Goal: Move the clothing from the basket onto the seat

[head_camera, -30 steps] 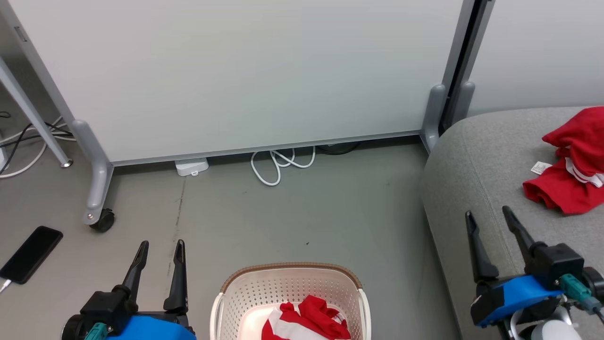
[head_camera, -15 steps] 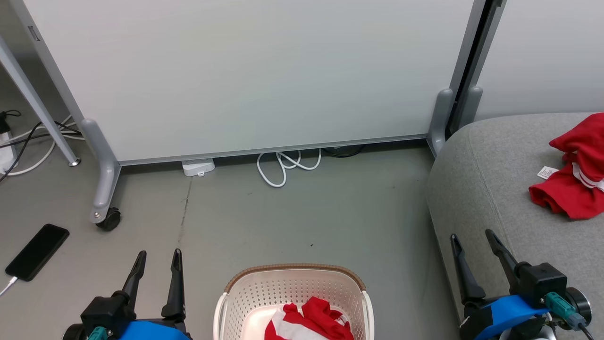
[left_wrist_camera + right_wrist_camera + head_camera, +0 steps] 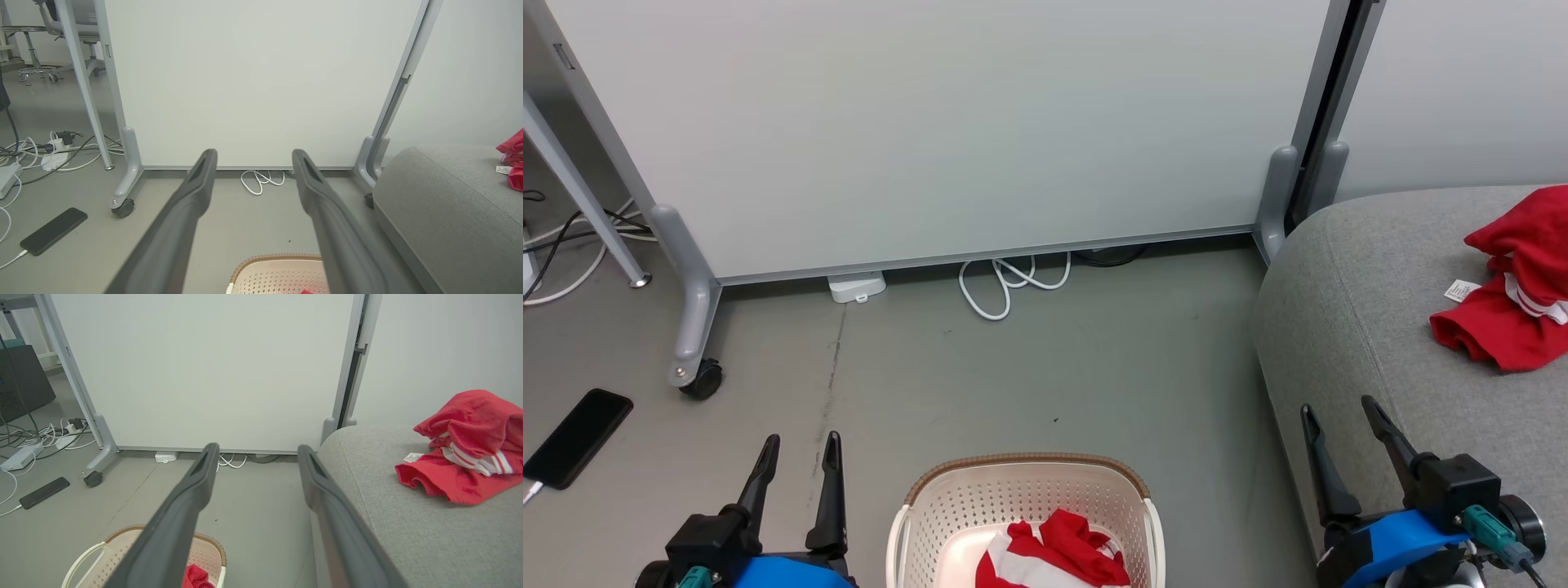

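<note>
A cream basket [image 3: 1025, 494] with a brown rim sits on the floor at the bottom centre, holding a red and white garment [image 3: 1058, 559]. Another red garment [image 3: 1515, 282] with white stripes lies on the grey seat [image 3: 1347, 294] at the right; it also appears in the right wrist view [image 3: 466, 449]. My left gripper [image 3: 799, 441] hangs open over the floor, left of the basket. My right gripper [image 3: 1339, 407] is open above the seat's front edge, right of the basket. Nothing is between either pair of fingers [image 3: 200, 183] [image 3: 202, 473].
A white partition on castors [image 3: 698, 380] stands behind. A black phone [image 3: 576, 437] on a cable lies on the floor at the left. White cables [image 3: 1009, 286] and a small white box [image 3: 856, 287] lie under the partition. A metal leg [image 3: 580, 196] slants at far left.
The head camera swung slightly and came back. My right gripper has dropped lower and a little left, off the seat top toward its front edge. The left gripper sits slightly lower. Both garments are unmoved.
</note>
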